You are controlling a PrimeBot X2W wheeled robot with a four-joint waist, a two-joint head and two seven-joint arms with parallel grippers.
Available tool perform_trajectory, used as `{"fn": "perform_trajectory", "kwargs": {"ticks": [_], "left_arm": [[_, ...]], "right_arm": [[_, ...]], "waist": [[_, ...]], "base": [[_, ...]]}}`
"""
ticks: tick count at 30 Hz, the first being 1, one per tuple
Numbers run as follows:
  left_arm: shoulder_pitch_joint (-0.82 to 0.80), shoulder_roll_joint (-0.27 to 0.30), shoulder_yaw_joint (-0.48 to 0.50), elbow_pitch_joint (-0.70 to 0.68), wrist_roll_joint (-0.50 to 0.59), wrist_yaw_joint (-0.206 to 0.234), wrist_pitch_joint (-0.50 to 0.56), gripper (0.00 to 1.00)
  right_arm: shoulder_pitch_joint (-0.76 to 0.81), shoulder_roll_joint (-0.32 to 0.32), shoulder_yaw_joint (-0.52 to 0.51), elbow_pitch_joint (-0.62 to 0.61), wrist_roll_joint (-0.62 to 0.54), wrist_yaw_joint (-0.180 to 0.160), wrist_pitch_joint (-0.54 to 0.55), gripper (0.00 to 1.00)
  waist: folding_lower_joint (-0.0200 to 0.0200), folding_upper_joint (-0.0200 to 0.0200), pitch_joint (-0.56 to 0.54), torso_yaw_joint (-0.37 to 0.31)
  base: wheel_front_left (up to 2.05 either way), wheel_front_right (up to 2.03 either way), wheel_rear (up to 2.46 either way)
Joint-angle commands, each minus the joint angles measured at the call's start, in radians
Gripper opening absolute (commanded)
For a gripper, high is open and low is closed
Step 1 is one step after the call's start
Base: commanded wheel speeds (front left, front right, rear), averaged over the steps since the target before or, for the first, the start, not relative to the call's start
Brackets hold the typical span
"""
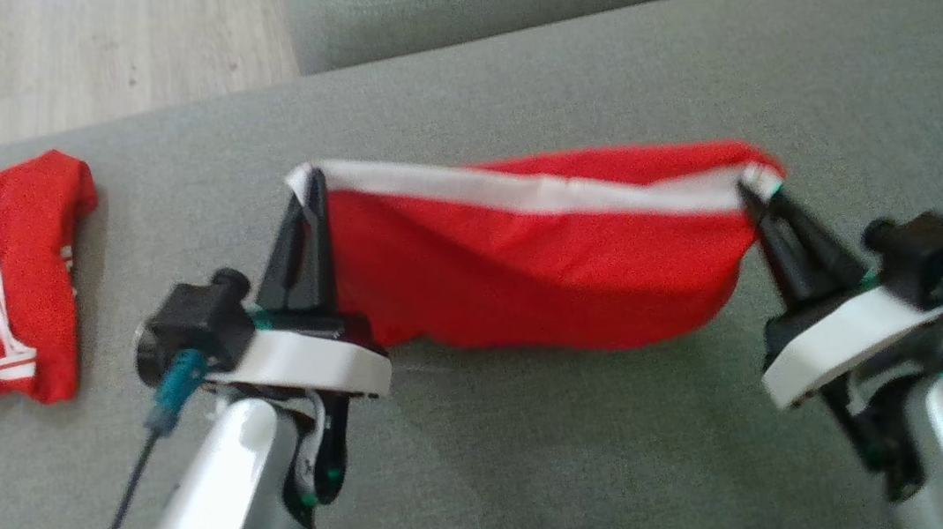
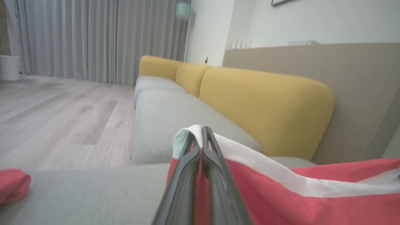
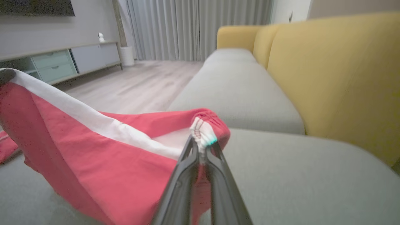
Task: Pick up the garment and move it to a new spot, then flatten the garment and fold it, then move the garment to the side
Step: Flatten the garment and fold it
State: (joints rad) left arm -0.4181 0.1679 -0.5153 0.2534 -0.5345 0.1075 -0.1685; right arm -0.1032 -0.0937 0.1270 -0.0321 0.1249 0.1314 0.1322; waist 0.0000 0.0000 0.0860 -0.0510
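Jaws closed on cloth: left gripper (image 1: 309, 199) and right gripper (image 1: 755, 195) each pinch 1 end of the garment (image 1: 526, 276), stretched between them over the sofa seat (image 1: 601, 463). Pickup judged done; placing, flattening, folding, side move remain.

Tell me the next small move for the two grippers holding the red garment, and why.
Probably lift both together a little. The left gripper and right gripper are each shut on the white band, yet the garment sags between them, its lower edge seemingly touching the grey cushion.
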Motion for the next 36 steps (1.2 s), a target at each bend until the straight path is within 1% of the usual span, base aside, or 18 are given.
{"fn": "perform_trajectory", "kwargs": {"ticks": [1, 3, 7, 10, 13, 16, 19, 22, 24, 28, 31, 34, 36], "left_arm": [[-0.022, 0.032, 0.049, -0.071, 0.006, 0.01, -0.008, 0.0], [-0.025, 0.052, 0.061, -0.156, 0.008, 0.02, 0.004, 0.0], [-0.059, 0.112, 0.085, -0.328, 0.036, 0.04, 0.048, 0.0], [-0.106, 0.161, 0.099, -0.431, 0.058, 0.042, 0.103, 0.0], [-0.164, 0.196, 0.113, -0.484, 0.053, 0.031, 0.167, 0.0], [-0.232, 0.217, 0.124, -0.486, 0.057, 0.019, 0.202, 0.0], [-0.298, 0.212, 0.133, -0.438, 0.04, -0.002, 0.208, 0.0], [-0.378, 0.212, 0.135, -0.351, 0.046, -0.033, 0.189, 0.0], [-0.443, 0.211, 0.141, -0.281, 0.054, -0.054, 0.161, 0.0], [-0.593, 0.21, 0.159, -0.139, 0.087, -0.083, 0.081, 0.0], [-0.7, 0.204, 0.161, -0.067, 0.114, -0.104, 0.02, 0.0], [-0.757, 0.189, 0.161, -0.032, 0.122, -0.118, -0.027, 0.0], [-0.752, 0.17, 0.169, -0.026, 0.107, -0.118, -0.049, 0.0]], "right_arm": [[-0.051, -0.022, 0.012, -0.073, 0.009, -0.001, 0.005, 0.0], [-0.064, -0.038, 0.003, -0.143, 0.013, -0.001, 0.025, 0.0], [-0.098, -0.067, -0.012, -0.283, 0.018, -0.001, 0.076, 0.0], [-0.131, -0.085, -0.017, -0.371, 0.024, -0.001, 0.128, 0.0], [-0.175, -0.095, -0.018, -0.423, 0.036, -0.001, 0.177, 0.0], [-0.228, -0.104, -0.011, -0.417, 0.054, -0.001, 0.21, 0.0], [-0.296, -0.113, 0.008, -0.345, 0.077, -0.001, 0.228, 0.0], [-0.397, -0.125, 0.042, -0.224, 0.089, -0.001, 0.218, 0.0], [-0.485, -0.114, 0.064, -0.131, 0.101, -0.001, 0.192, 0.0], [-0.687, -0.082, 0.085, 0.059, 0.063, -0.001, 0.082, 0.0], [-0.81, -0.043, 0.075, 0.178, 0.025, -0.001, -0.019, 0.0], [-0.879, -0.014, 0.065, 0.265, -0.011, -0.001, -0.099, 0.0], [-0.887, -0.004, 0.073, 0.312, -0.03, -0.001, -0.14, 0.0]], "waist": [[0.0, 0.0, -0.018, 0.006], [0.0, 0.0, -0.036, 0.01], [0.0, 0.0, -0.068, 0.011], [0.0, 0.0, -0.075, 0.009], [0.0, 0.0, -0.062, 0.006], [0.0, 0.0, -0.028, 0.002], [0.0, 0.0, 0.021, -0.003], [0.0, 0.0, 0.079, -0.009], [0.0, 0.0, 0.115, -0.015], [0.0, 0.0, 0.162, -0.028], [0.0, 0.0, 0.186, -0.032], [0.0, 0.0, 0.211, -0.029], [0.0, 0.0, 0.23, -0.021]], "base": [[0.0, 0.0, 0.0], [0.0, 0.0, 0.0], [0.0, 0.0, 0.0], [0.0, 0.0, 0.0], [0.0, 0.0, 0.0], [0.0, 0.0, 0.0], [0.0, 0.0, 0.0], [0.0, 0.0, 0.0], [0.0, 0.0, 0.0], [0.0, 0.0, 0.0], [0.0, 0.0, 0.0], [0.0, 0.0, 0.0], [0.0, 0.0, 0.0]]}}
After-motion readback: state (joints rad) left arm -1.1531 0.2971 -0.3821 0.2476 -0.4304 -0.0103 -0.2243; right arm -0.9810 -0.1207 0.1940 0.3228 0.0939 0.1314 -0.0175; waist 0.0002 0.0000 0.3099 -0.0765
